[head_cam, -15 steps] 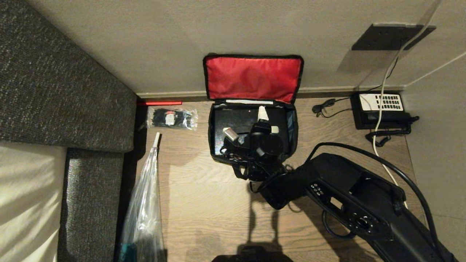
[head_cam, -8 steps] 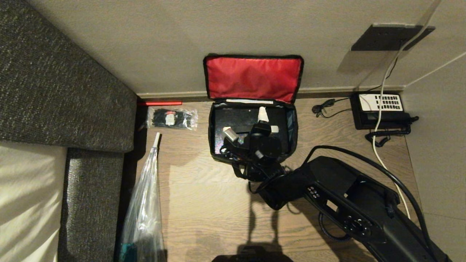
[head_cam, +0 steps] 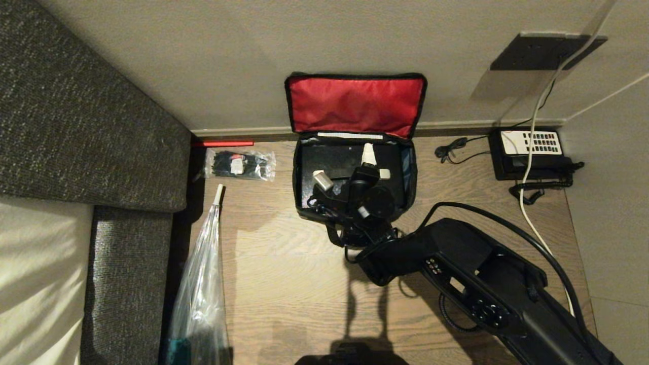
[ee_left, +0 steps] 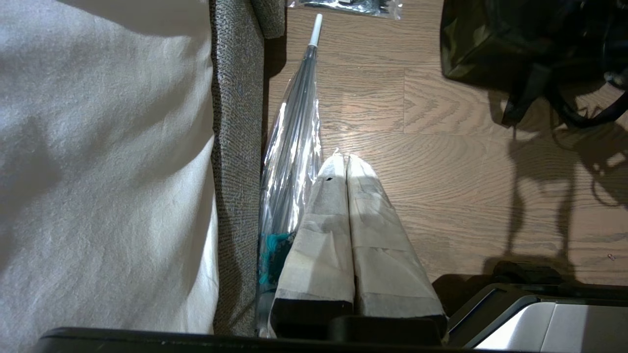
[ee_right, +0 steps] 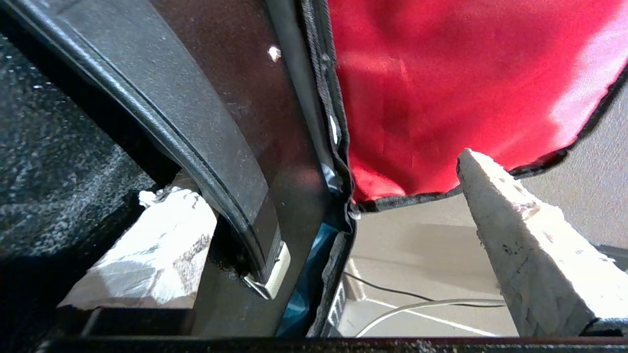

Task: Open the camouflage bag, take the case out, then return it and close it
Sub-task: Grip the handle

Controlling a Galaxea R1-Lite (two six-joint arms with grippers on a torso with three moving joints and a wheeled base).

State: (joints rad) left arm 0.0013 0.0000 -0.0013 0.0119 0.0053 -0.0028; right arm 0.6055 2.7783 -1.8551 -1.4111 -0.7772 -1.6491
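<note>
The camouflage bag (head_cam: pixel 408 175) stands open by the wall, its red lid lining (head_cam: pixel 355 104) leaning back. The black speckled case (head_cam: pixel 334 161) lies flat inside it. My right gripper (head_cam: pixel 345 167) reaches down into the bag, open wide. In the right wrist view the case's black strap handle (ee_right: pixel 196 132) arcs between the fingers: one taped finger (ee_right: pixel 147 245) rests on the case behind the strap, the other (ee_right: pixel 520 235) hangs free over the bag's edge. Nothing is clamped. My left gripper (ee_left: pixel 342 159) is held high beside the sofa, shut and empty.
A black telephone (head_cam: pixel 530 152) with trailing cables sits right of the bag. A clear packet of cable ties (head_cam: pixel 238 165) lies to the left. A plastic-wrapped umbrella (head_cam: pixel 200 289) leans along the grey sofa (head_cam: pixel 76 126). Wood floor (head_cam: pixel 284 284) spreads in front.
My right arm has pushed a little farther toward the wall, its open fingers going deeper over the case. The bag has been nudged slightly to the right. The left arm is still.
</note>
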